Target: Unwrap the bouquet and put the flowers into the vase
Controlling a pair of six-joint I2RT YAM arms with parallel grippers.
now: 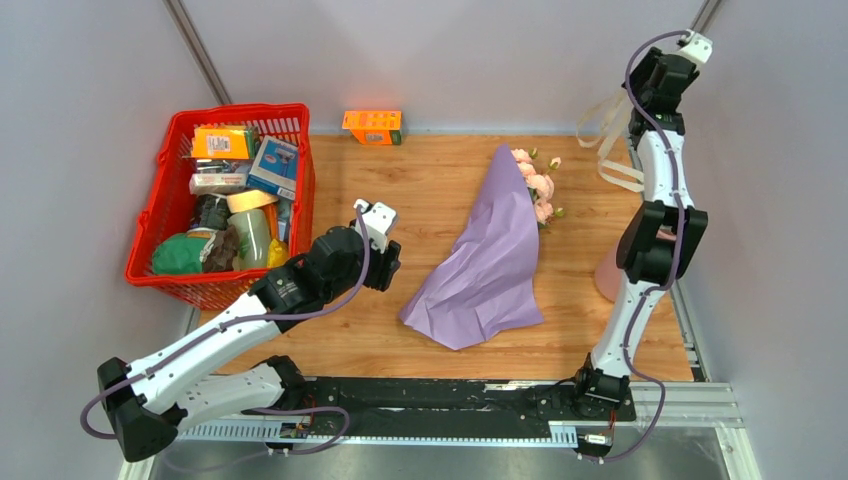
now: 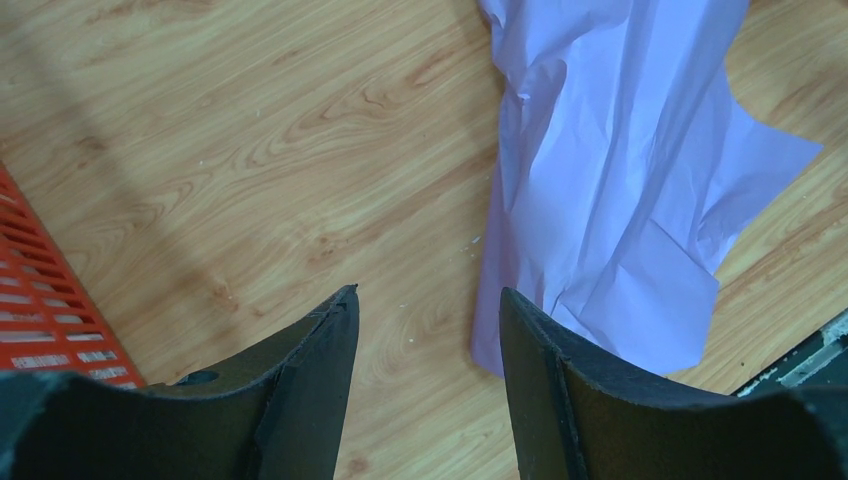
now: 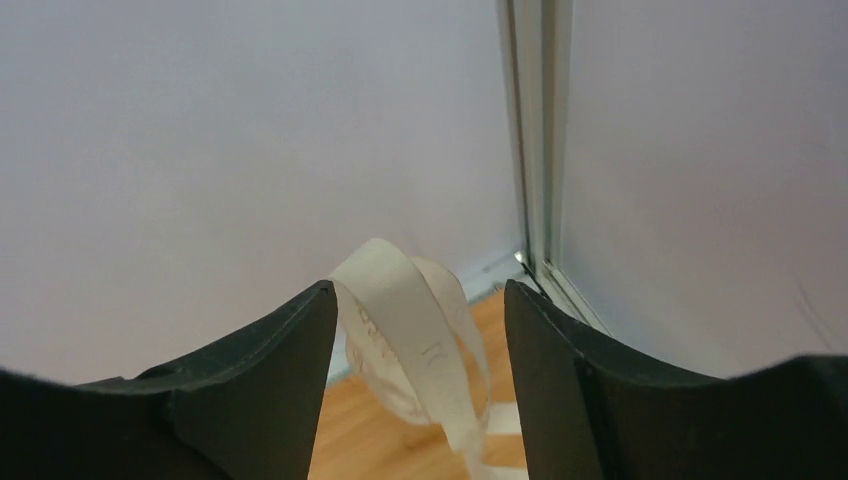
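The bouquet (image 1: 497,245), a loose cone of lilac-purple paper sheet (image 2: 620,150) with pale pink roses (image 1: 535,186) showing at its far end, lay flat in the middle of the wooden table (image 1: 420,190). The paper looked thin, light and creased, so it would probably slide and fold instead of lifting as 1 piece; a pinch on its free near edge seemed the better hold. The roses looked soft at the blooms, and I judged the green stems, mostly hidden under the paper, to be the safe place to grasp. The left gripper (image 2: 428,292) hovered just beside the near-left corner of the paper, its 2 fingers well apart and holding nothing. The right gripper (image 3: 418,290) was raised high near the far right corner of the walls, jaws parted, with the cream ribbon (image 3: 440,370) hanging in the gap; whether it rested on a finger I could not tell. The dusty-pink cylinder vase (image 1: 606,276) stood at the right edge, partly hidden behind the right arm. The red plastic basket (image 1: 240,110) closed the left side, so open room was mainly around the bouquet.
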